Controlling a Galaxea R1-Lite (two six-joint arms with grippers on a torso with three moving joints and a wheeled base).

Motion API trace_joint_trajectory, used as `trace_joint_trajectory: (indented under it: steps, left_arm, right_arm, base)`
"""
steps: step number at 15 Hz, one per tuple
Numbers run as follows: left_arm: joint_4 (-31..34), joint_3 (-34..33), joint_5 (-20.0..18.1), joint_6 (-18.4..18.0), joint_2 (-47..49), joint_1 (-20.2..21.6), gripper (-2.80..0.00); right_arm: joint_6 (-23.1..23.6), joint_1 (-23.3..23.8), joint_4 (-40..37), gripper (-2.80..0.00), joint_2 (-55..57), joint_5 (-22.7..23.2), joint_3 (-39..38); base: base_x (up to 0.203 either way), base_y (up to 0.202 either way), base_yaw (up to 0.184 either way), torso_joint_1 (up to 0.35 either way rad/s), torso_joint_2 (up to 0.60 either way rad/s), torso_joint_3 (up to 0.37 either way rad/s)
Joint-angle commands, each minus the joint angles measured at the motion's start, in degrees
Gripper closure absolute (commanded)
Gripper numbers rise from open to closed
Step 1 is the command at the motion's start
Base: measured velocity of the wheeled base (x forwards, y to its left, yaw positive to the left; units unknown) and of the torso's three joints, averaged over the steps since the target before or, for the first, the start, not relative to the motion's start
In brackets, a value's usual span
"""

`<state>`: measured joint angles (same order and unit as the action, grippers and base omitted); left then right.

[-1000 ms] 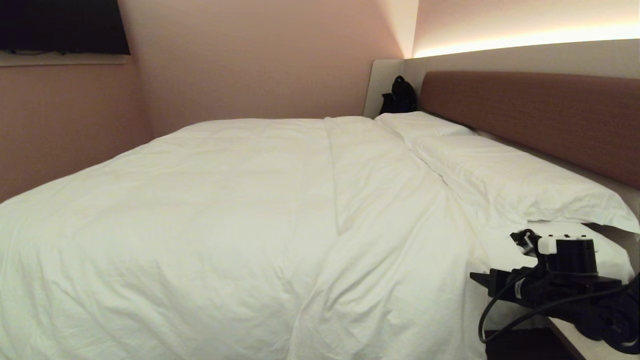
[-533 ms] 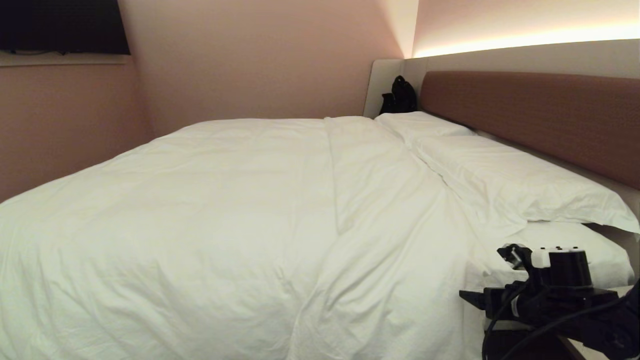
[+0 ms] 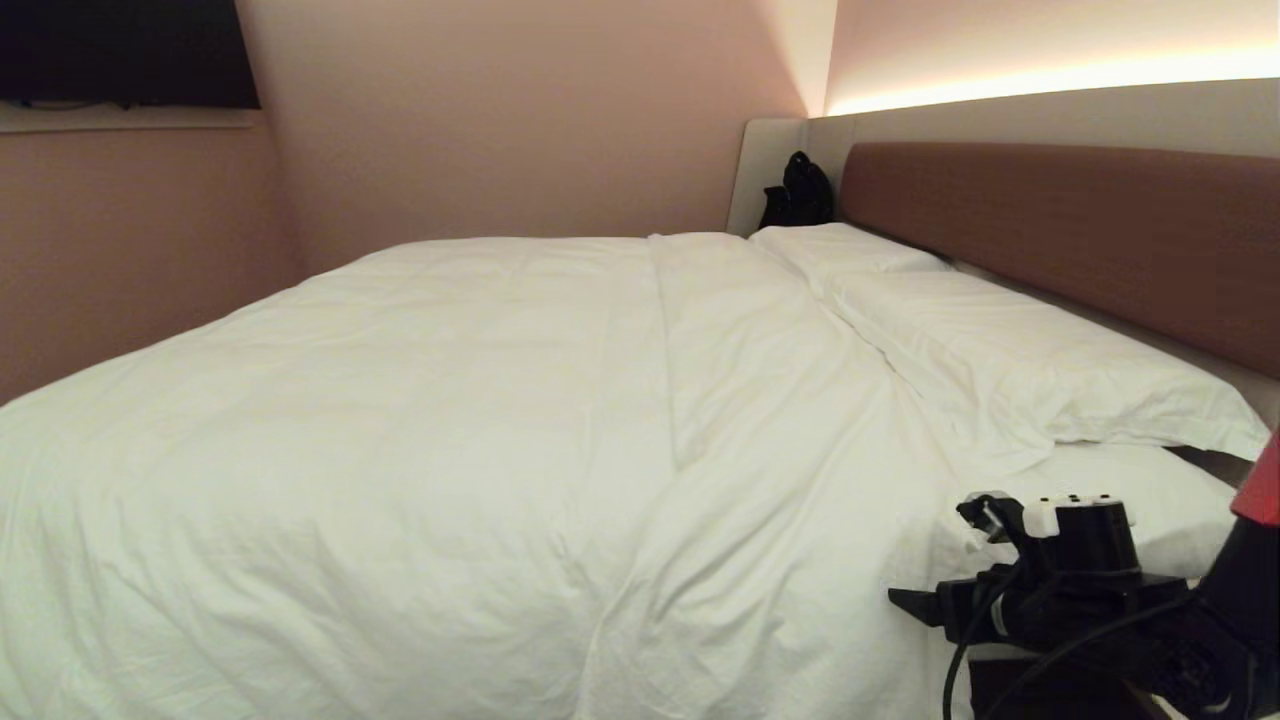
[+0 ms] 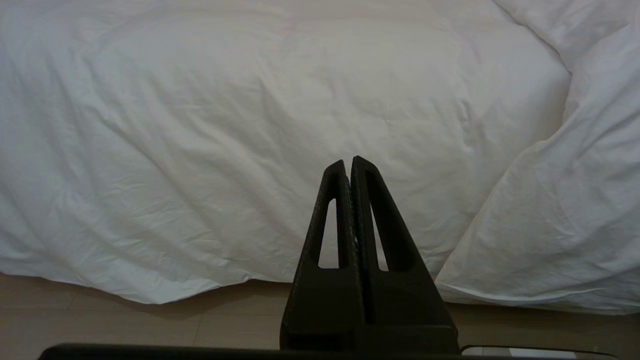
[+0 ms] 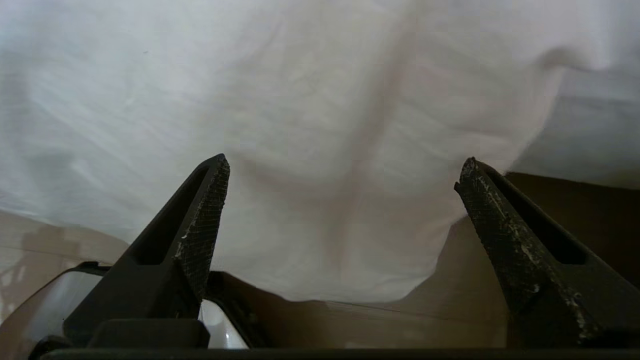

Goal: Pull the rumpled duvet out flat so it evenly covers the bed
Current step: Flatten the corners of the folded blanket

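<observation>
The white puffy duvet (image 3: 450,420) lies spread over the bed (image 3: 1060,230) with soft creases and a long fold running down its middle. Its near edge hangs toward the floor in the left wrist view (image 4: 225,125) and the right wrist view (image 5: 320,100). My right gripper (image 5: 344,167) is open, level with the duvet's hanging edge, with nothing between its fingers. The right arm (image 3: 1080,590) shows at the bed's near right corner. My left gripper (image 4: 347,162) is shut and empty, held back from the duvet's side.
Two white pillows (image 3: 1000,350) lie along the reddish-brown headboard. A black bag (image 3: 800,190) sits at the far corner. A dark screen (image 3: 120,50) hangs on the left wall. Tan floor (image 4: 125,325) runs beneath the duvet's edge.
My right arm has slid left and lower along the bed's near side. The duvet and the left arm have not moved.
</observation>
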<state>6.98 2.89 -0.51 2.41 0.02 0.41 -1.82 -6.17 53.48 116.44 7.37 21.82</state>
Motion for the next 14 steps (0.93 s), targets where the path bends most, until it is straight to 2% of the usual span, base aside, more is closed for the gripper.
trace_joint_trajectory:
  steps: [1,5,10,11,14]
  left_arm:
    - [0.05,0.01,-0.01,0.05,0.06,0.02,0.0]
    - [0.05,0.01,-0.01,0.05,0.06,0.02,0.0]
    - [0.05,0.01,-0.01,0.05,0.06,0.02,0.0]
    - [0.05,0.01,-0.01,0.05,0.06,0.02,0.0]
    - [0.05,0.01,-0.01,0.05,0.06,0.02,0.0]
  right_arm:
    - [1.67,0.43,1.76,-2.8,5.84,1.79,2.67]
    - [2.26,0.98,2.41,-2.8,11.35,2.13,7.1]
    - [2.26,0.98,2.41,-2.8,13.99,2.13,8.85]
    - [2.26,1.06,2.47,0.0,14.4,2.13,9.09]
    - [2.18,1.16,2.41,0.0,14.6,2.13,9.64]
  base:
    - [0.0,0.0,0.0,0.0,0.0,0.0]
    - [0.0,0.0,0.0,0.0,0.0,0.0]
    - [0.0,0.0,0.0,0.0,0.0,0.0]
    - [0.0,0.0,0.0,0.0,0.0,0.0]
    - [0.0,0.0,0.0,0.0,0.0,0.0]
